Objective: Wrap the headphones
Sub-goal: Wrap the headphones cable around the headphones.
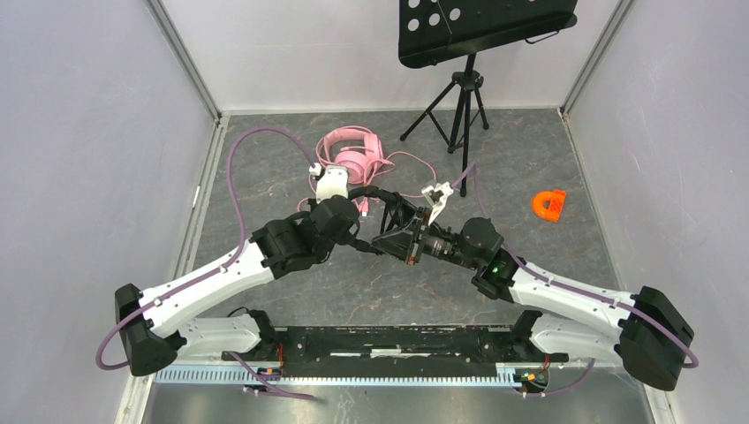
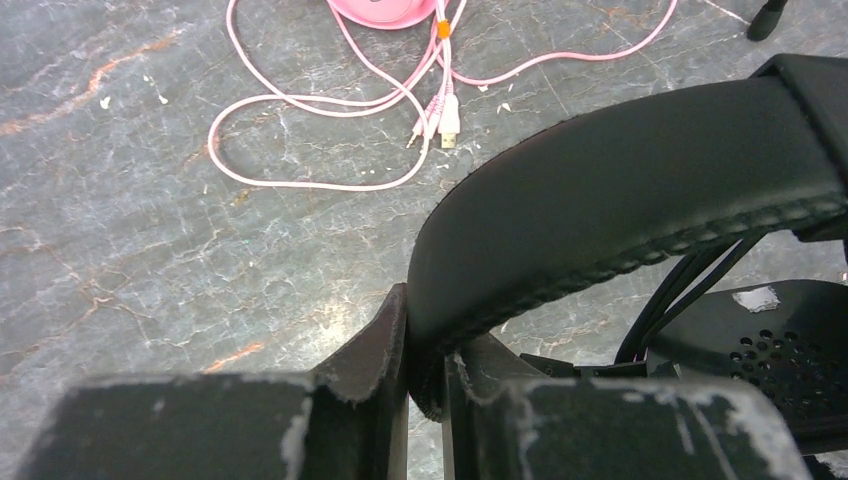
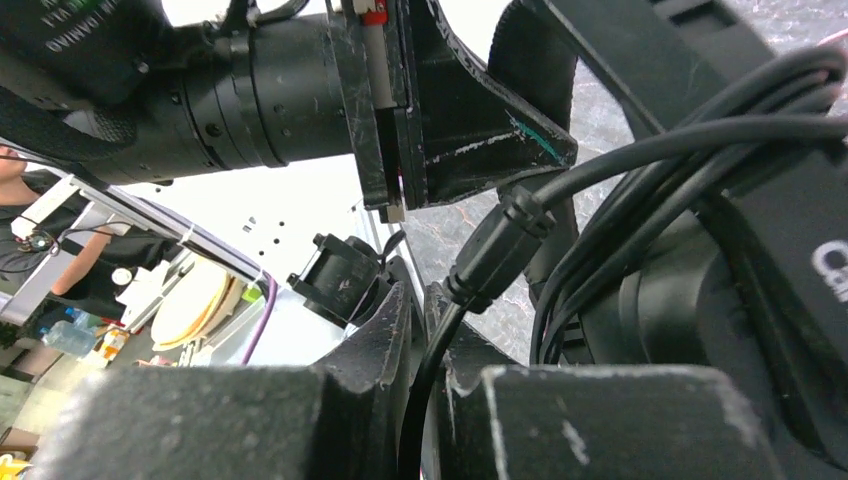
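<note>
At centre, 2 inward-angled arms (image 1: 212, 278) (image 1: 556, 287), grippers (image 2: 428, 350) (image 3: 420, 320) tight on black headset (image 2: 620, 190)

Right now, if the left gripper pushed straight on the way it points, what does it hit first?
Left gripper is shut on the black padded headband, so that moves with it. Beyond, likely the grey marbled tabletop near the looped pink cable; depth is unclear.

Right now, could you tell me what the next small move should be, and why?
I would probably have the right claw carry the thin black cable a short way around the black headset, with the left claw holding steady: the left is shut on it, the right pinches the cable, and the strands nearby look slack.
</note>
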